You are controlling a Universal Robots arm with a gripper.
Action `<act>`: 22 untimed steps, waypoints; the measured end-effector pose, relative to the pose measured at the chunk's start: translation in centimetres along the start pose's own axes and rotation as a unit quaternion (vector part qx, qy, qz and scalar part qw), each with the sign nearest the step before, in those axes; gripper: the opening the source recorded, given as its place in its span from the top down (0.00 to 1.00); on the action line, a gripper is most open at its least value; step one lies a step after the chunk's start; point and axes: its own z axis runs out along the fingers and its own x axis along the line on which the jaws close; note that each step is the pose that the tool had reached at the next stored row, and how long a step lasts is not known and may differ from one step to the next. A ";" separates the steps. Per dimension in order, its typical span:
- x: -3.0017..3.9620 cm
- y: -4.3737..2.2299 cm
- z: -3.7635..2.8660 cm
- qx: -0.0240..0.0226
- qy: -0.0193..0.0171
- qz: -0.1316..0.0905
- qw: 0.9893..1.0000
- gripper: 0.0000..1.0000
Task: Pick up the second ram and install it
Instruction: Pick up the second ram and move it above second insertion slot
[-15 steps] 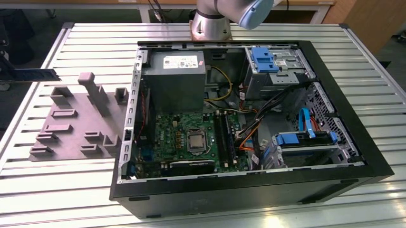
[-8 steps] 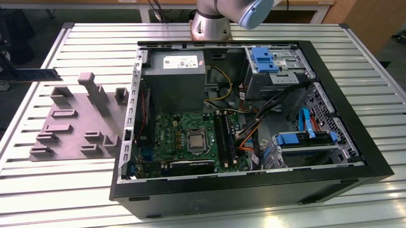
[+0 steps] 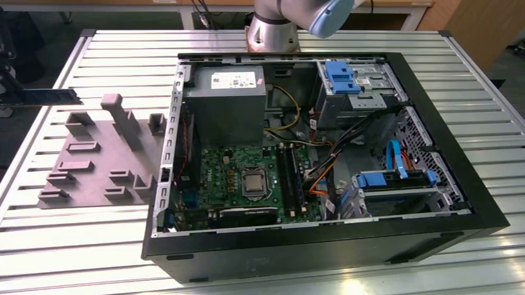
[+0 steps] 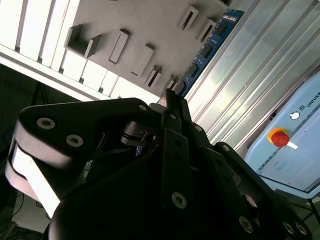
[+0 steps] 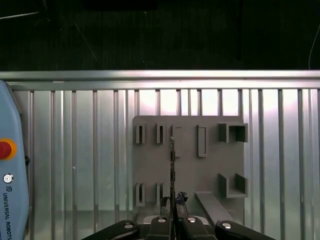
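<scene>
The second ram [image 3: 51, 96] is a thin dark stick held level in the air at the exterior view's far left, beyond the mauve-grey fixture plate [image 3: 90, 160]. My gripper [image 3: 11, 91] is shut on one end of it. In the second wrist view the ram [image 4: 207, 47] runs out from between the black fingers [image 4: 172, 107], its small chips showing. In the first wrist view I see the ram [image 5: 172, 160] edge-on, rising from my gripper [image 5: 172, 202] over the fixture plate [image 5: 187, 165]. The open computer case [image 3: 328, 246] lies at the table's middle, with its black socket rails [image 3: 289, 175] beside the processor.
The case stands on a slatted metal table [image 3: 98, 49], with the arm's base [image 3: 275, 27] behind it. Cables and blue drive cages [image 3: 394, 181] crowd the case's side toward the exterior view's right. A light blue pendant with a red button [image 5: 7, 200] lies on the table near the fixture.
</scene>
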 end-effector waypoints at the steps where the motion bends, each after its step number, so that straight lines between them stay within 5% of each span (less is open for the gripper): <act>1: 0.00 -0.02 0.00 0.000 0.000 0.000 1.000 0.86; 22: -0.03 -0.91 0.00 0.000 0.000 0.000 1.000 0.86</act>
